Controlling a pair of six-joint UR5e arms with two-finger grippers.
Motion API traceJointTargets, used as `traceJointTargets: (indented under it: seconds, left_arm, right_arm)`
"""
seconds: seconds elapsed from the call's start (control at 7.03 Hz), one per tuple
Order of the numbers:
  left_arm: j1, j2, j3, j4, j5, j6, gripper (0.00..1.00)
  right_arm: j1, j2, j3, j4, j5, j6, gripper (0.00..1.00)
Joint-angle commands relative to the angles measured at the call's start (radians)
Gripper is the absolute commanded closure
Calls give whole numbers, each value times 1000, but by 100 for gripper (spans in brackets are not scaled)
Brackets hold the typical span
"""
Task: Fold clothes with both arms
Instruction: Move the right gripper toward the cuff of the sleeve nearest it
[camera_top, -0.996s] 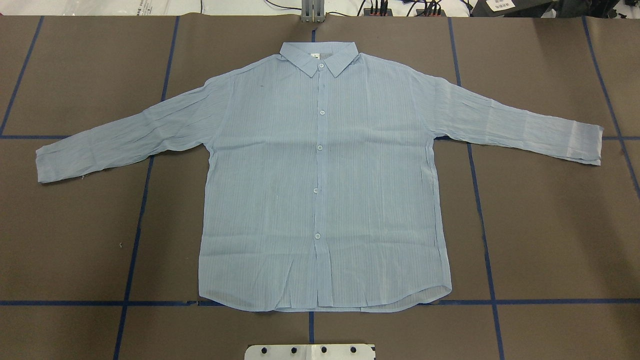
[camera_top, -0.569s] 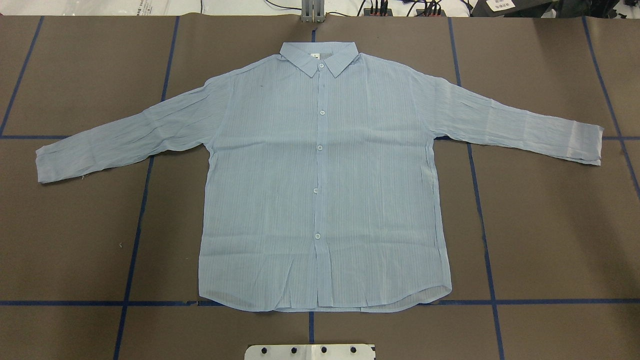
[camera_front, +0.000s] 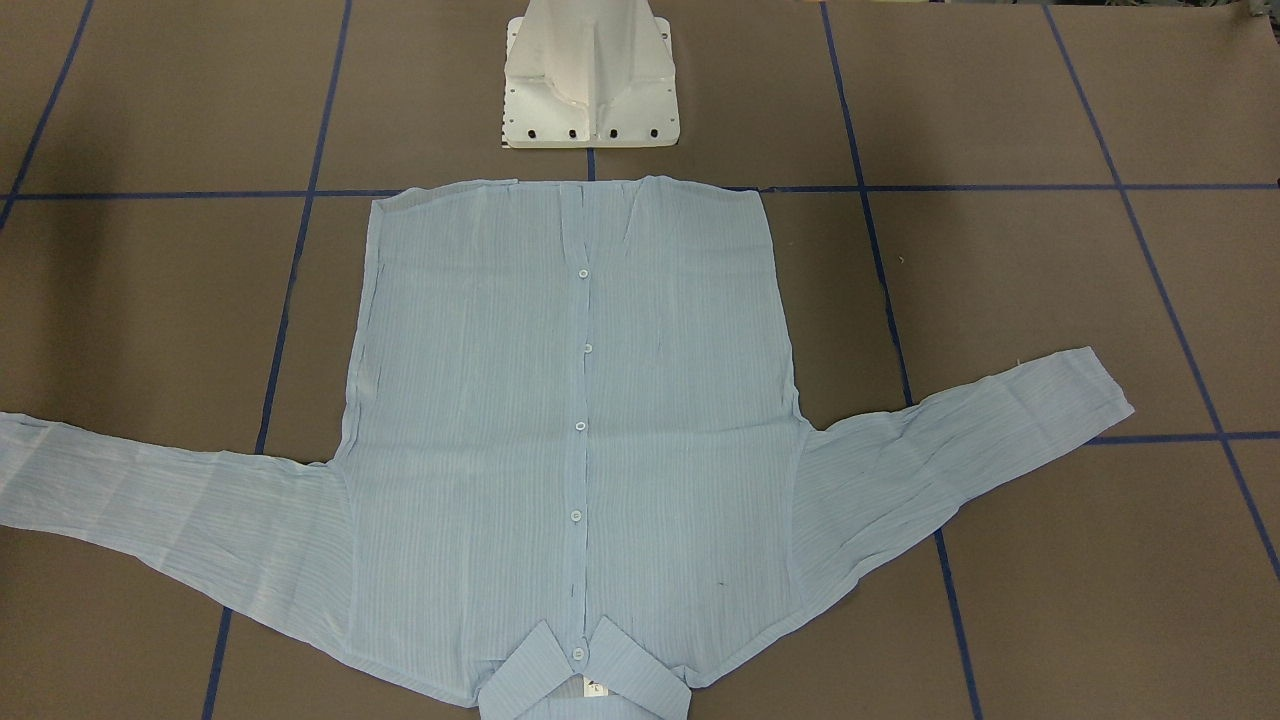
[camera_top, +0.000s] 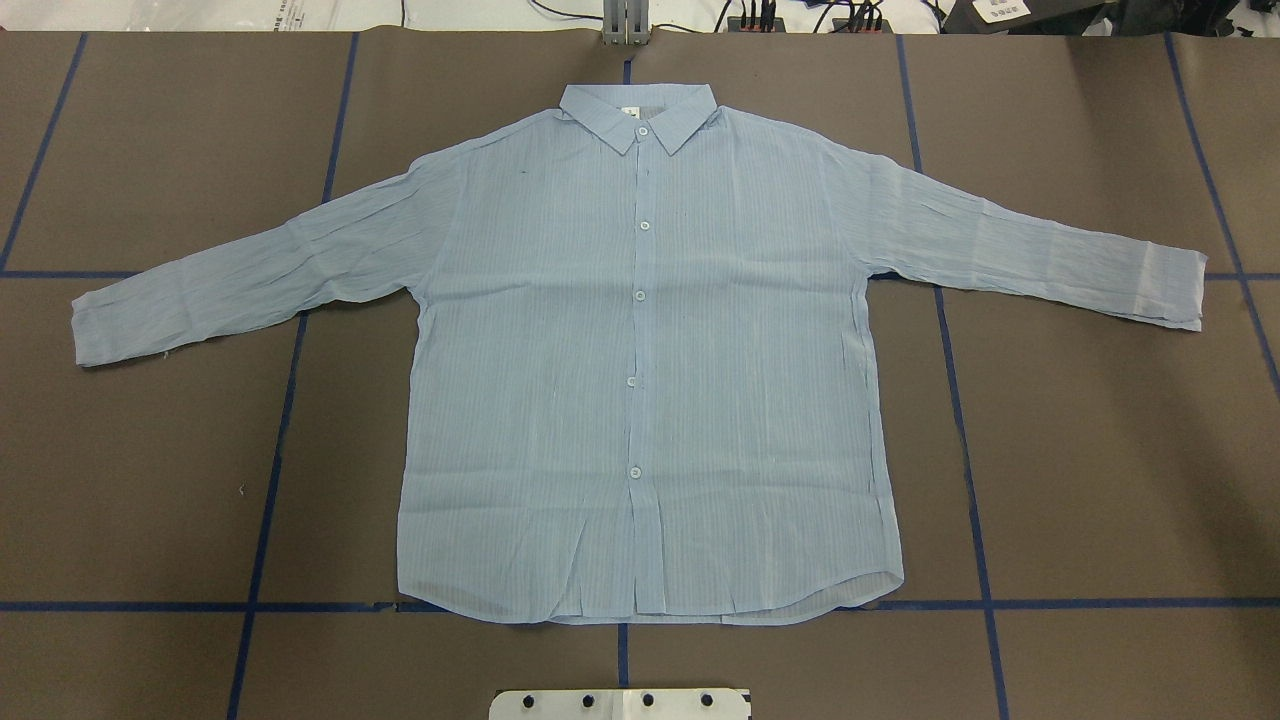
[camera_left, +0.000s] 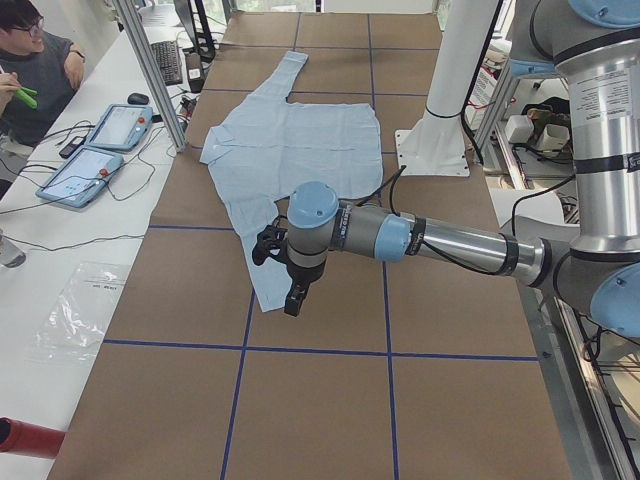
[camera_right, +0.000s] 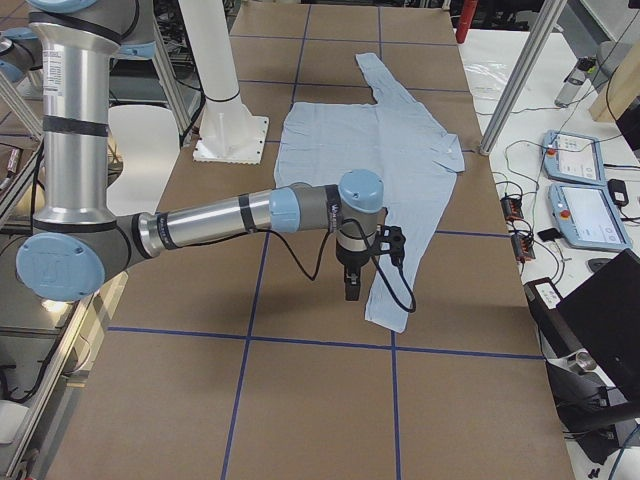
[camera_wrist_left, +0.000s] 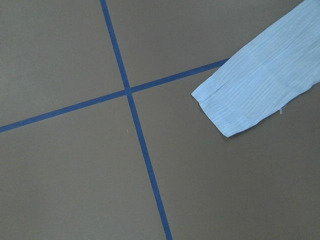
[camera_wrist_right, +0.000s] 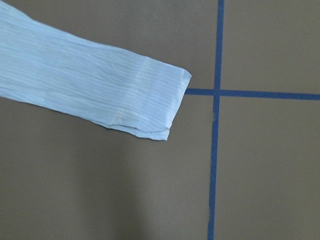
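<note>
The pale blue striped shirt (camera_top: 640, 380) lies flat and buttoned, front up, in the middle of the table (camera_top: 1100, 450). Its collar (camera_top: 640, 115) points to the far edge and its hem runs along a line of blue tape (camera_top: 1100, 604) near the robot's edge. Both sleeves are spread out toward the table's two ends. The left cuff (camera_wrist_left: 235, 105) and the right cuff (camera_wrist_right: 155, 105) each lie flat close to a tape crossing.

The left arm (camera_left: 440, 243) reaches high over the table, and the left claw (camera_left: 293, 295) points down near the left cuff. The right arm (camera_right: 220, 222) does the same at the other end, with the right claw (camera_right: 352, 285) near the right cuff. I cannot tell whether either claw is open or closed.

The white pedestal (camera_front: 590, 80) stands just beyond the hem. Past the far edge lie two teach pendants (camera_right: 570, 155), and a seated person (camera_left: 35, 70) is beside them.
</note>
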Motion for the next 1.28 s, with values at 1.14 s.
traceJointTargets:
  seconds: [1.14]
  left_arm:
    - [-2, -59, 1, -42, -1, 7, 0]
  right_arm:
    - [-222, 164, -580, 668, -72, 434, 21]
